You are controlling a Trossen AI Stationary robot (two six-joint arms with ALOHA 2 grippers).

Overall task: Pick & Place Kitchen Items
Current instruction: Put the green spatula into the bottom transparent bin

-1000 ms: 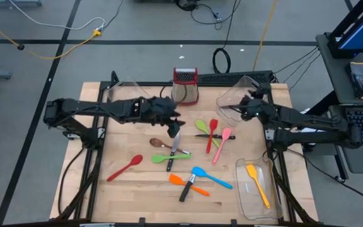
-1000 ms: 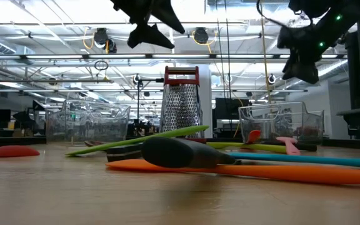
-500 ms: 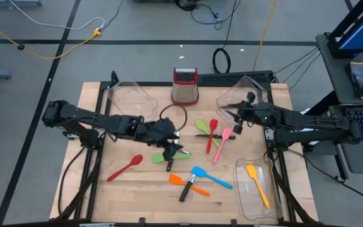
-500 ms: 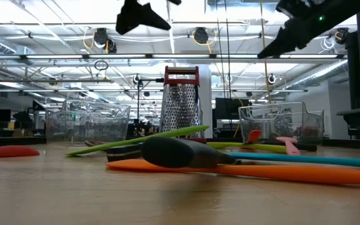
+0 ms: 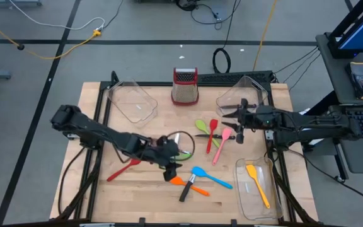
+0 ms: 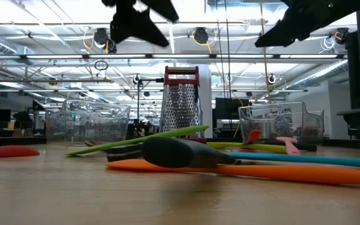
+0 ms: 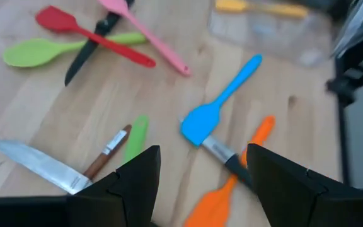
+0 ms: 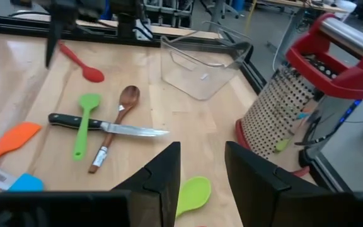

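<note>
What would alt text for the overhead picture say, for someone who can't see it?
Two dark robot arms reach over a wooden table strewn with colourful utensils: the left gripper, open, hovers by an orange spatula and blue spatula, while the right gripper hangs near a pink spatula. A yellow spatula lies in a clear bin; a steel grater stands at the back.

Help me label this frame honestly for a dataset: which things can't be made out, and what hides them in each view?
- High view: the left gripper covers the brown spoon and the knife below it.
- Left wrist view: the yellow spatula is blurred and cut by the frame edge.
- Low view: a black handle lying close hides the utensils behind it.
- Right wrist view: the right gripper hides part of a green spoon.
</note>
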